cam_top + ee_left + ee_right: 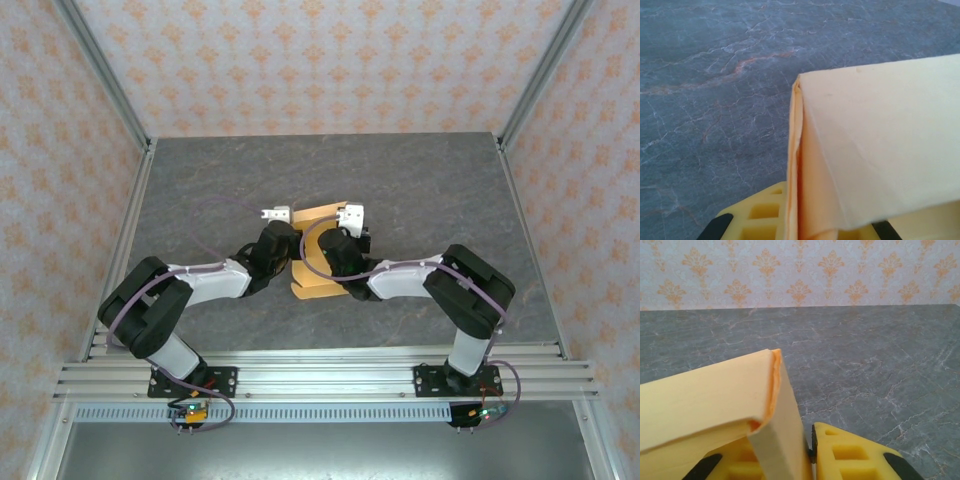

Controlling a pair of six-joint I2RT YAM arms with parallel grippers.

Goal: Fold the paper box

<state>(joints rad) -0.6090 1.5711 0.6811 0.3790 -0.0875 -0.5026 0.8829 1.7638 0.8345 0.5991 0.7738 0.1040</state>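
While both arms meet over the middle of the table [420,190], the paper box [316,284] sits there between them, partly folded, with tan panels raised off the table's grey top. The left gripper [275,214] is clamped on one side wall of the box. In its wrist view, the doubled cardboard edge drops down between the yellow fingers [757,220]. The right gripper [352,214] is opening around the opposite wall (a thin panel, seen edge-on, between its fingers [855,455]). In each wrist view, a creased corner of the box stands up over the table's marbled surface.
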